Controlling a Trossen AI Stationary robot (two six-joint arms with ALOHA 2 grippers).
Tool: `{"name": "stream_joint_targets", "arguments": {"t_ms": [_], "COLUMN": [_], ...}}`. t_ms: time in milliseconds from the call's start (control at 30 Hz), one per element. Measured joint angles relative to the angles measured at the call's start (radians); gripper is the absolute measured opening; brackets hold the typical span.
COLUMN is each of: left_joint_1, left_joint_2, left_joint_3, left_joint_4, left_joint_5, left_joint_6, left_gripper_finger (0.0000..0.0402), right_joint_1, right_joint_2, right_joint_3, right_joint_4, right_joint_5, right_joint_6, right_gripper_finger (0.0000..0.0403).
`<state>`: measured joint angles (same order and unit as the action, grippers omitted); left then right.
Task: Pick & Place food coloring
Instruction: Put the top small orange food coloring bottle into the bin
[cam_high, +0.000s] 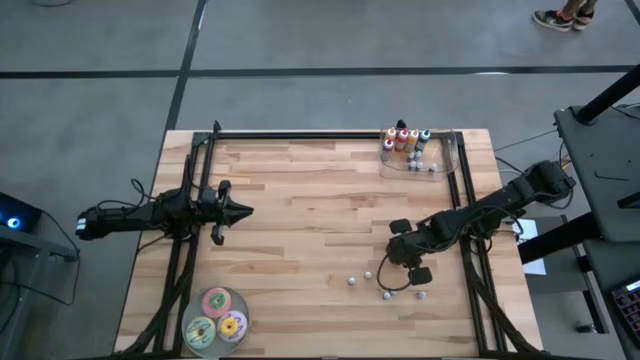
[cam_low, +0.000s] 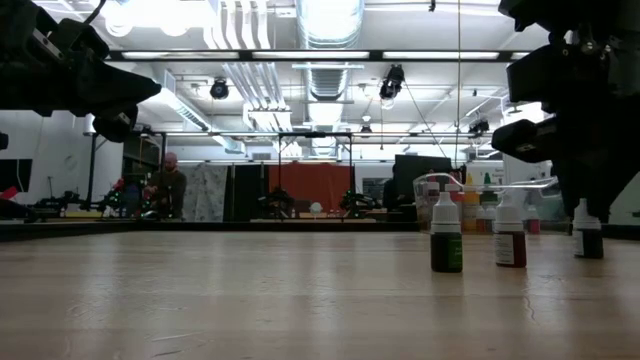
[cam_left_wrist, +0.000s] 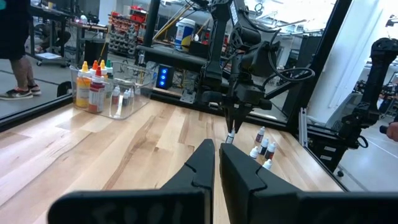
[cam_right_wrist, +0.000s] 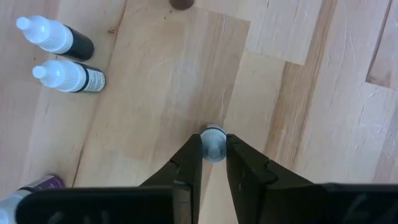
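Now the right gripper (cam_right_wrist: 213, 149) is clamped on the pale cap of one tiny food coloring bottle (cam_right_wrist: 213, 142), low over the wooden surface (cam_high: 300, 210). Just beside it stand several loose bottles (cam_high: 352, 280), well apart from the clear tray (cam_high: 450, 160) holding more bottles (cam_high: 404, 138). Across the surface, the left gripper (cam_left_wrist: 216, 155) waits with fingers nearly together, holding nothing.

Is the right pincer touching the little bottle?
Touching. The right wrist view shows the right pincer with both fingers pressed against a small bottle's pale cap.
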<state>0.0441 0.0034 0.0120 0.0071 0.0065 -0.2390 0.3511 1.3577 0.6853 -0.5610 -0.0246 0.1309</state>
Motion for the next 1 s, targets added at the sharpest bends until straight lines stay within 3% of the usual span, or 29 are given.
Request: {"name": "stream_joint_targets", "arguments": {"t_ms": [467,1000], "left_joint_1": [0.0,0.0], "left_joint_2": [0.0,0.001], "left_joint_3": [0.0,0.0], "left_joint_4": [0.0,0.0], "left_joint_5": [0.0,0.0], "left_joint_6": [0.0,0.0], "left_gripper_finger": [0.0,0.0], "right_joint_1": [-0.055,-0.393], "right_joint_2": [-0.039,-0.046], "right_joint_3": [0.129,0.375], "right_joint_4": [-0.122,-0.317], "right_joint_5": [-0.002,0.035], "right_joint_6": [-0.011,-0.006], "right_gripper_finger": [0.005,0.0049]}}
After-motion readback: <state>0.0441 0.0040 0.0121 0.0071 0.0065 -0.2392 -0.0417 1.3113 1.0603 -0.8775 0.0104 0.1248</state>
